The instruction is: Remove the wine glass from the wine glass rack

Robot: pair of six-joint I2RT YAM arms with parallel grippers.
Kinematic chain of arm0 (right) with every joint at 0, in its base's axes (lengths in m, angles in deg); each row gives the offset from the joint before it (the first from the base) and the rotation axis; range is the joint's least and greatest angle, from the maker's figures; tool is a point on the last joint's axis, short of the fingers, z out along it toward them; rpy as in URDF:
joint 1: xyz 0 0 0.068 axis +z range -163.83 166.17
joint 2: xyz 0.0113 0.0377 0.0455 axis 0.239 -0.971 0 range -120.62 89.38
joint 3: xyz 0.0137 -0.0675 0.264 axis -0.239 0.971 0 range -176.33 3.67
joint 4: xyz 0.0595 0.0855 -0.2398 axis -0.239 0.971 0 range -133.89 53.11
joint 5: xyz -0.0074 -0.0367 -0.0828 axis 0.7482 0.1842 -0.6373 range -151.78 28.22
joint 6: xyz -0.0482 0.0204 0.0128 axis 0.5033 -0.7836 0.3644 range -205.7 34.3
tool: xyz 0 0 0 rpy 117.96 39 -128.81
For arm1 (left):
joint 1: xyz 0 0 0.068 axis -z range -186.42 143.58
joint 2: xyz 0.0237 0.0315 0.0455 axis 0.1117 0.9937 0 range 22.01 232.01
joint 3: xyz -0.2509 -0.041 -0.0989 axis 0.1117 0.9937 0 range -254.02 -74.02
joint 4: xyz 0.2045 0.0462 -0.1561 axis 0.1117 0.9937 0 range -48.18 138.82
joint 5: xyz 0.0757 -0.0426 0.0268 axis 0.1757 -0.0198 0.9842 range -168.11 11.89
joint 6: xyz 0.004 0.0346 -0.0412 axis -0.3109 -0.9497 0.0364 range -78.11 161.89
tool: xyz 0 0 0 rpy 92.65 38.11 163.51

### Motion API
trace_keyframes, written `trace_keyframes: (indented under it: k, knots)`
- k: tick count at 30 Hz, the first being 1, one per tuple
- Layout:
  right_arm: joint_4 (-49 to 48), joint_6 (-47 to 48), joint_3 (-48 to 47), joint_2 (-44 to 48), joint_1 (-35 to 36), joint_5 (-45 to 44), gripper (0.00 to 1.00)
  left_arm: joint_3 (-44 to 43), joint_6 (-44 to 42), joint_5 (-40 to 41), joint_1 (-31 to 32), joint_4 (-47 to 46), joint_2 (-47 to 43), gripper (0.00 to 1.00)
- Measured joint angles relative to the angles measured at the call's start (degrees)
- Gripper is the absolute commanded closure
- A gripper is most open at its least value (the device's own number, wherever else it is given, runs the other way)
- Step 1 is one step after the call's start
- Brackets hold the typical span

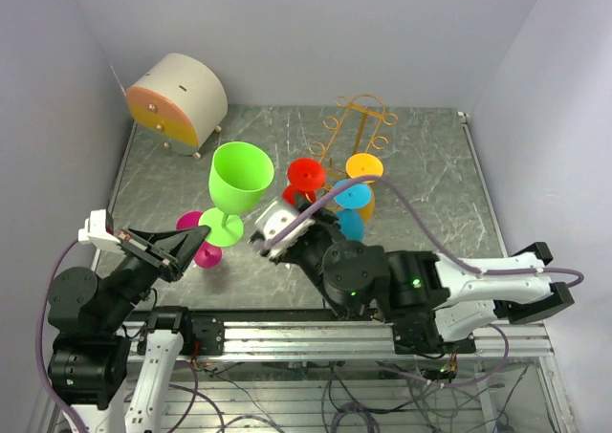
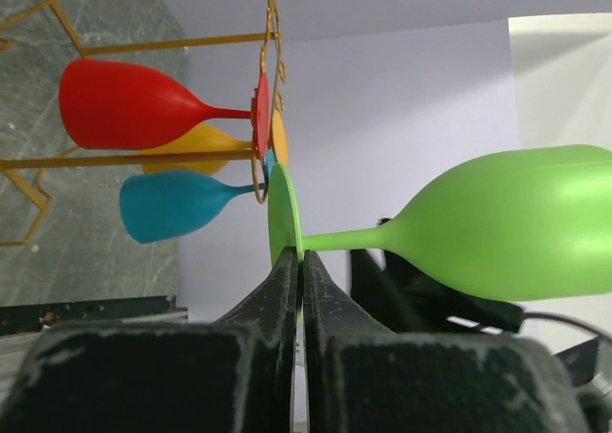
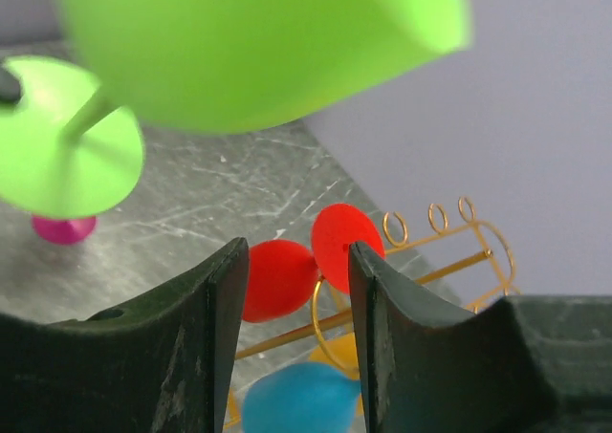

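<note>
The golden wire wine glass rack (image 1: 359, 127) stands at the back of the table, with red (image 1: 306, 177), orange (image 1: 364, 167) and blue (image 1: 352, 196) glasses hanging on it. My left gripper (image 1: 186, 242) is shut on the foot of a green wine glass (image 1: 239, 180) and holds it off the rack, in the air left of it. In the left wrist view the jaws (image 2: 299, 256) pinch the green foot (image 2: 284, 213), and the bowl (image 2: 516, 227) points right. My right gripper (image 1: 273, 227) is open and empty (image 3: 298, 261), and faces the red glass (image 3: 279, 278) on the rack (image 3: 459, 251).
A magenta glass (image 1: 203, 247) lies on the marble table under my left gripper. A round cream and orange drawer box (image 1: 177, 98) sits at the back left. Walls close in the table on the left, back and right.
</note>
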Motion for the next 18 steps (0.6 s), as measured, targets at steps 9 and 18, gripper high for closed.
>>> trace_keyframes:
  k: [9, 18]
  knots:
    - [30.08, -22.69, -28.55, -4.15, 0.02, -5.75, 0.57, 3.04, -3.41, 2.27, 0.0, 1.14, -5.07, 0.93]
    - [31.26, -22.12, -44.09, -6.47, 0.02, -5.11, 0.53, 2.62, -10.69, 3.85, 0.0, 2.64, -5.95, 0.93]
